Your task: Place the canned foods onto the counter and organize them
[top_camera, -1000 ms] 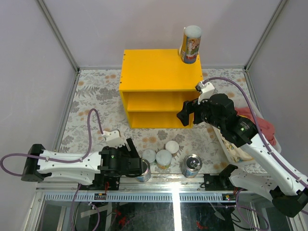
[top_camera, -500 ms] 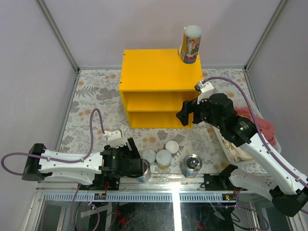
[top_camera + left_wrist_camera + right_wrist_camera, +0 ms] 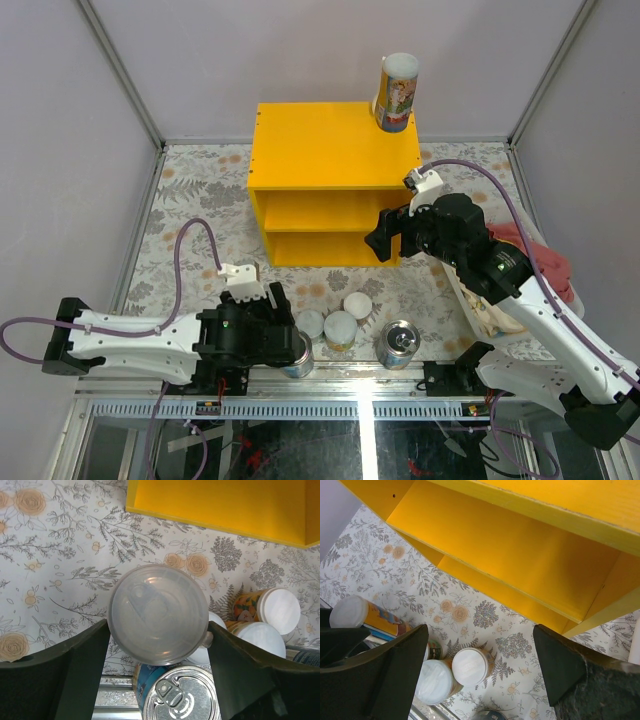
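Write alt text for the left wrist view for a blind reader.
A clear-lidded can sits between the fingers of the left claw, seen from above; a pull-tab tin shows at bottom, the yellow counter at top.

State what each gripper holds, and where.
Left gripper brackets a tall white-lidded can by its sides; firm grip cannot be told. Right gripper holds nothing.

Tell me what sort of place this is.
Probably a lab test cell staged as a pantry, not a real kitchen: bare grey panel walls on metal framing enclose a floral-covered table, two robot arms are bolted at its edge, and a toy-like yellow counter stands in for shelving.
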